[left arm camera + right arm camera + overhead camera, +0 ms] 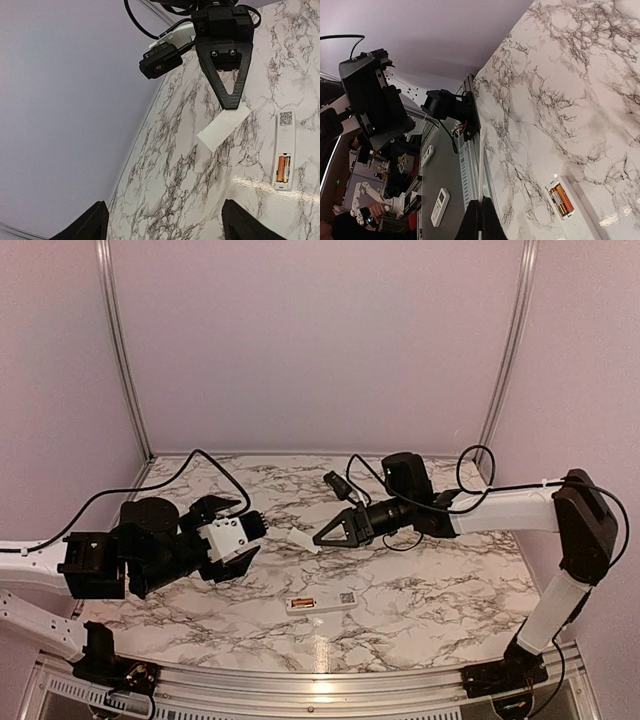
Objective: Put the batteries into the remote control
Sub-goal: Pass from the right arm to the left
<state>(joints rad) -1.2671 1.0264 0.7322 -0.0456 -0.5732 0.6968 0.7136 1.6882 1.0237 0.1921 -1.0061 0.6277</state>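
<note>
Note remote control (320,603) crosswise, batteries (302,603) in its left end, bare table (450,590) around; left gripper (245,535) agape, right gripper (318,537) pinching cover (300,538).

**Setting.** A white tabletop (430,590), veined in grey and black, is filling the lower half of the top view and is catching a bright glare (320,646) near its front edge. Pale lilac walls (320,340) are closing it in behind and at both sides. A left aluminium upright (122,350) and a right aluminium upright (507,350) are rising from the tabletop's rear corners, and a ribbed aluminium rail (330,702) is running along its front edge. A small white flat plate (300,538) is showing over the tabletop's middle. Beyond the tabletop's front edge, in the right wrist view, a grey bench (437,165) is carrying a white keypad handset (440,206).
</note>
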